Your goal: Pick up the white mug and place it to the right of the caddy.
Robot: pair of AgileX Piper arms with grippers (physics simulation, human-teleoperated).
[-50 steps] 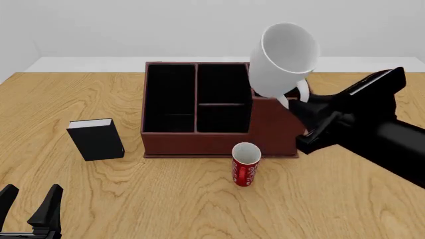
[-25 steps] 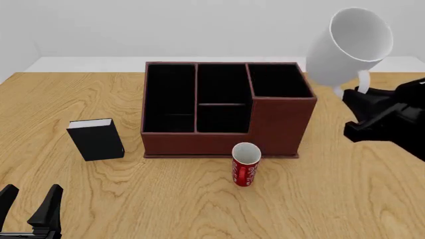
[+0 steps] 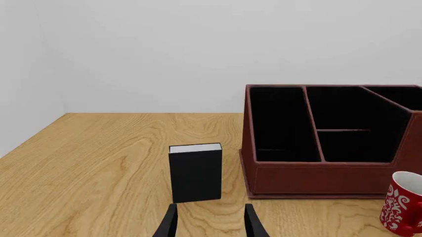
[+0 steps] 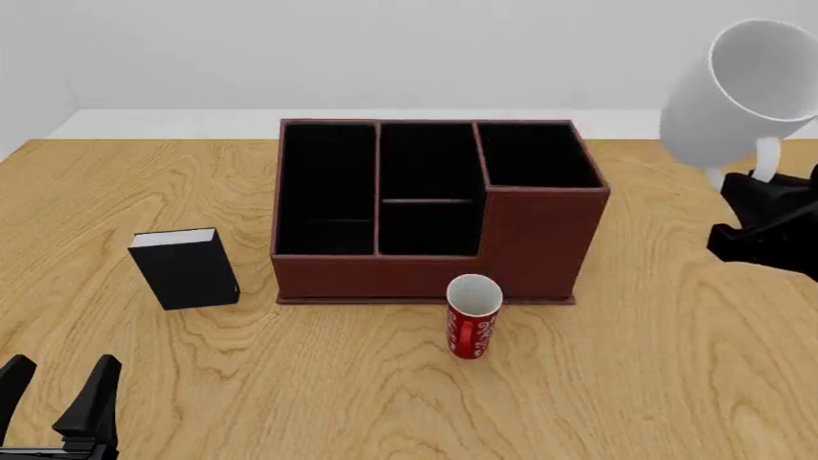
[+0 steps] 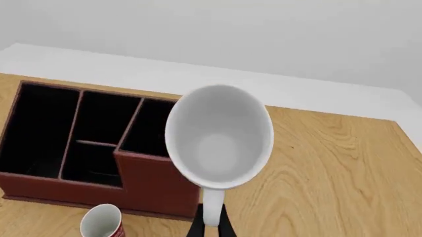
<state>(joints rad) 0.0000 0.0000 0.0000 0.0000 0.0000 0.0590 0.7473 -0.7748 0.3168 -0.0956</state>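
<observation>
Carry step: the right fingers (image 5: 209, 228) pinch the mug (image 4: 741, 91) by its handle, tilted and high above them, right of the caddy (image 4: 435, 211), so lowering and righting it comes next; left fingers (image 3: 209, 222) sit open, idle.

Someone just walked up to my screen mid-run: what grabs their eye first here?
The white mug, held tilted in the air by its handle in the right gripper, out past the right side of the caddy. Then the big reddish-brown caddy mid-table, with a red cup standing just in front of it and a black book upright to its left.
</observation>
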